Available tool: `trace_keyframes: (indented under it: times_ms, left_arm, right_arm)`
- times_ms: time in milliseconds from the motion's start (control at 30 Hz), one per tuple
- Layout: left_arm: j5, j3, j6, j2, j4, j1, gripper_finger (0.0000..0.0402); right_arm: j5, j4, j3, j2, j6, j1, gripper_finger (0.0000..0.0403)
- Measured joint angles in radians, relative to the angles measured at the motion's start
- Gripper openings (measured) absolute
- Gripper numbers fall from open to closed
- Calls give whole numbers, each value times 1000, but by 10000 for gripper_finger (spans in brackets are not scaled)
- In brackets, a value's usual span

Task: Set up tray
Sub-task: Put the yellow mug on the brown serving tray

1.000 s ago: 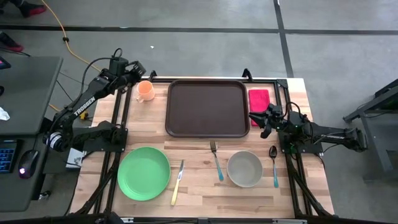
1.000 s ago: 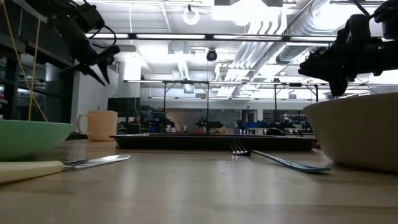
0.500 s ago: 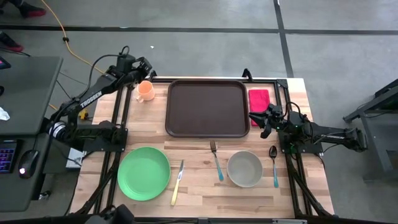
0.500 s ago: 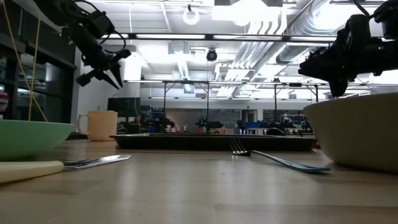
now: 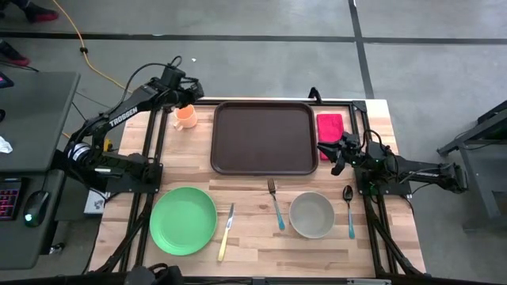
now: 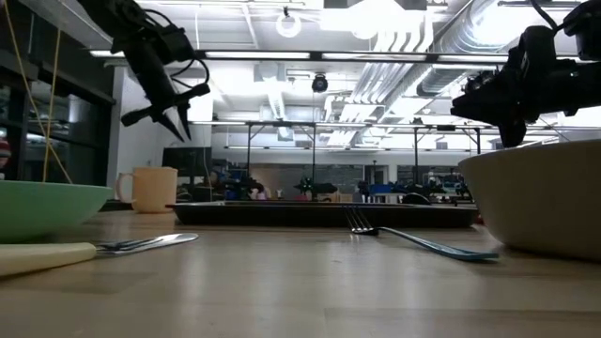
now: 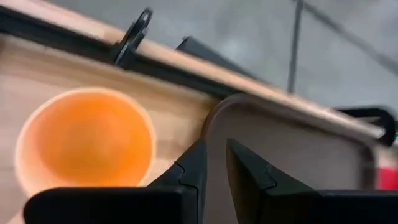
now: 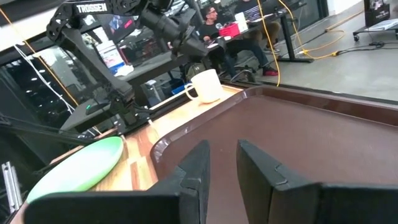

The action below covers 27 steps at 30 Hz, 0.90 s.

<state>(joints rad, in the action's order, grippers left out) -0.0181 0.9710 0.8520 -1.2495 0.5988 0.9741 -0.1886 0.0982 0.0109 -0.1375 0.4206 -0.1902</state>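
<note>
The dark brown tray [image 5: 263, 136] lies flat on the far middle of the table. It also shows in the left wrist view [image 7: 292, 149] and the right wrist view [image 8: 298, 143]. My left gripper [image 5: 192, 95] hovers above the table's far edge, between the orange cup [image 5: 185, 117] and the tray's far-left corner. Its fingers [image 7: 216, 155] are slightly open and point down at that corner. The cup [image 7: 87, 140] stands upright on the wood. My right gripper [image 5: 337, 152] waits slightly open just off the tray's right rim, near the red napkin [image 5: 330, 125].
Along the near half of the table lie a green plate [image 5: 183, 220], a yellow-handled knife [image 5: 226, 232], a blue-handled fork [image 5: 275, 203], a grey bowl [image 5: 311, 214] and a spoon [image 5: 348, 210]. A person [image 8: 217, 15] sits far off beyond the table.
My left gripper has moved toward the table's right along the far edge, from left of the orange cup to above the gap between cup and tray, and its fingers have tipped more steeply down. Nothing on the table has moved.
</note>
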Motion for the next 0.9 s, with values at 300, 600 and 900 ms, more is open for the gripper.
trace_keyframes:
  times_ms: [300,600,900]
  left_arm:
    - [3,0,-44,0,94,0,92]
    - [71,0,-11,0,95,-4,92]
    - [21,0,-121,0,110,-76,92]
  right_arm:
    - [0,-5,0,0,1,0,57]
    - [0,-5,0,0,-1,0,57]
    - [0,-17,0,0,-2,0,57]
